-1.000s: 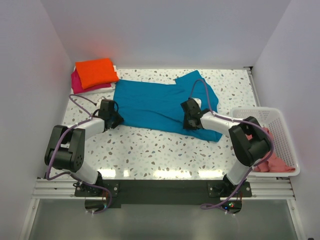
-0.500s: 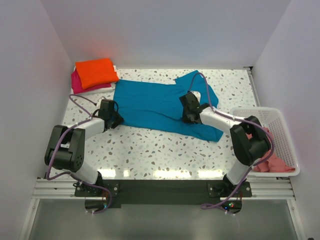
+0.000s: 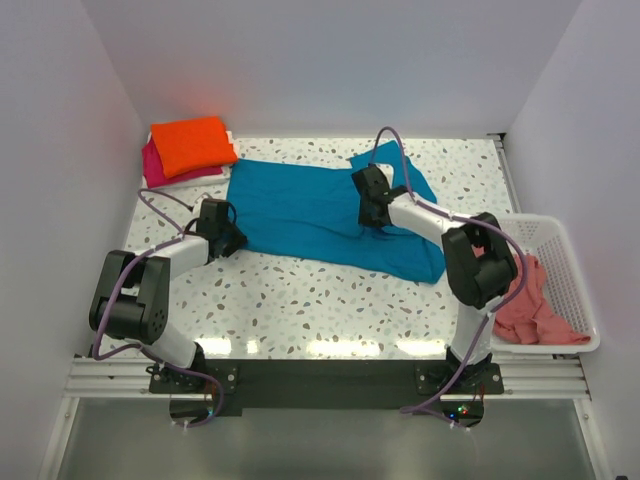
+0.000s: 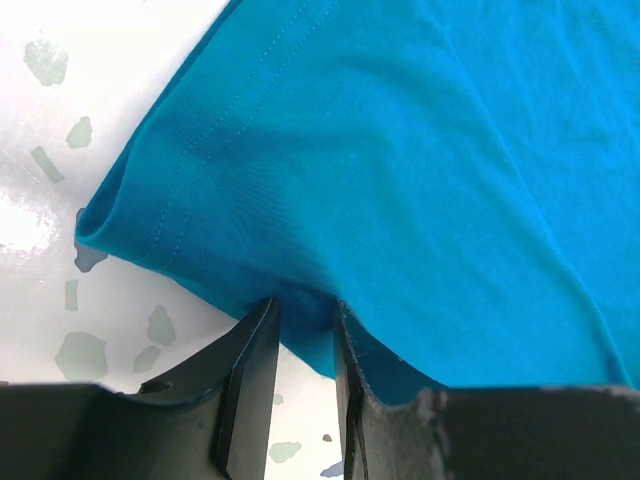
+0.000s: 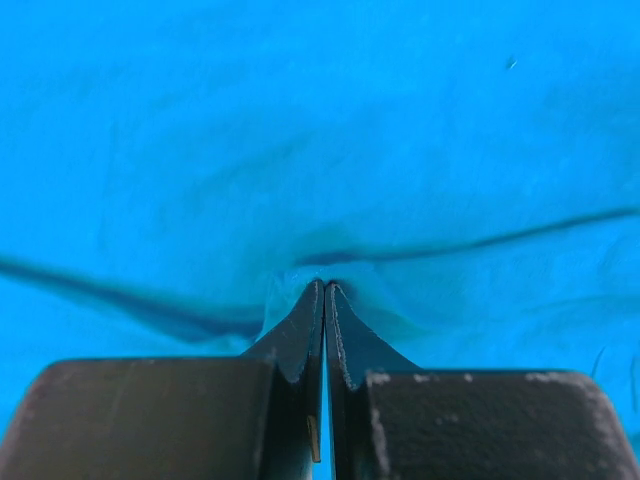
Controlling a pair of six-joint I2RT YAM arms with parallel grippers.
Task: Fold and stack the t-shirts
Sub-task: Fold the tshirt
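Speckled tabletop (image 3: 300, 300), teal blue cloth t-shirt (image 3: 300, 210) spread across it | my right tool (image 3: 368, 215) has hauled its pinched fold farther back | left tool (image 3: 235, 243) stands parted at the hem (right one nipped narrow on cloth) | fold underway

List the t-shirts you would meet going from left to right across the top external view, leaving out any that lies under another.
orange t-shirt → teal t-shirt → salmon t-shirt
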